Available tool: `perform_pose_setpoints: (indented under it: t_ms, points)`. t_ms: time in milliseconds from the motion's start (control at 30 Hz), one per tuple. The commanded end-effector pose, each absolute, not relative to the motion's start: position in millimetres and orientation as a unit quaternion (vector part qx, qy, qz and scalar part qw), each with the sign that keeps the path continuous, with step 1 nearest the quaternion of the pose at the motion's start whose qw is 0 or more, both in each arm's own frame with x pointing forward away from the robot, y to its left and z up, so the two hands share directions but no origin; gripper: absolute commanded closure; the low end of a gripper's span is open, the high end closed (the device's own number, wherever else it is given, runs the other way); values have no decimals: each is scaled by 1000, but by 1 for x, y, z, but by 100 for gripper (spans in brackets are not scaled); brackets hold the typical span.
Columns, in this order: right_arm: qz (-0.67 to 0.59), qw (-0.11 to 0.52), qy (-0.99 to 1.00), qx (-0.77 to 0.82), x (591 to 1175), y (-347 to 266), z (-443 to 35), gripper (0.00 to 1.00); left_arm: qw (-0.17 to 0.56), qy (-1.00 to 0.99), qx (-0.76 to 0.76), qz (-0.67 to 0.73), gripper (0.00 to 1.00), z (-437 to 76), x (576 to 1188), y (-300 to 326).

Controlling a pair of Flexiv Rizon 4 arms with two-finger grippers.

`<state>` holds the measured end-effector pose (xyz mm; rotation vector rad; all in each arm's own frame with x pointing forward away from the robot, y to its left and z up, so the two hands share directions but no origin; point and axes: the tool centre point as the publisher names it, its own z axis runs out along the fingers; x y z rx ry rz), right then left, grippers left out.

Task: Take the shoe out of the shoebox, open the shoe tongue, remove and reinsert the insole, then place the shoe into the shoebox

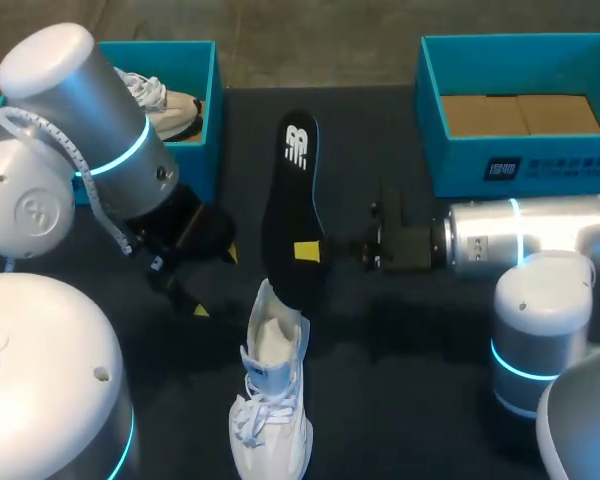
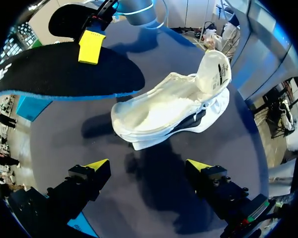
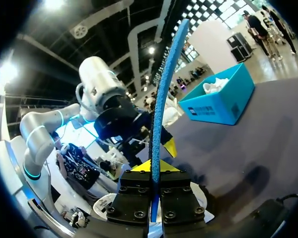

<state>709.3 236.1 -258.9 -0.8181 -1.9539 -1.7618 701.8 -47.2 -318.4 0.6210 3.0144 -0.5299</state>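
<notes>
- The right gripper (image 1: pixel 310 250) pinches the black insole (image 1: pixel 290 190) edgewise, one yellow tip pressed flat against each face, and holds it above the dark table (image 1: pixel 400 330).
- The insole's near end hangs just by the white shoe (image 1: pixel 272 400); whether they touch cannot be told.
- The shoe stands on the table with its tongue pulled up.
- The left gripper (image 2: pixel 148 166) hovers beside the shoe, fingers spread wide and holding nothing.
- The teal shoebox (image 1: pixel 208 110) at the far left holds a second shoe (image 1: pixel 170 105).

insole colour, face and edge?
The insole is black on its face with a blue edge; the left wrist view shows both best.
</notes>
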Motion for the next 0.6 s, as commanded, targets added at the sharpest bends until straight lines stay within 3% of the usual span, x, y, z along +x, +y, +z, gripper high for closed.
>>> perform_pose_setpoints:
  t_ms: [33,600]
  points:
    - [-649,189,-678,-288,705,240,-267,100,7,959,206,-195,0,-334,704,-45]
    - [-671,190,-668,-258,703,262,-273,100,-10,945,243,-219,0,-352,705,-55]
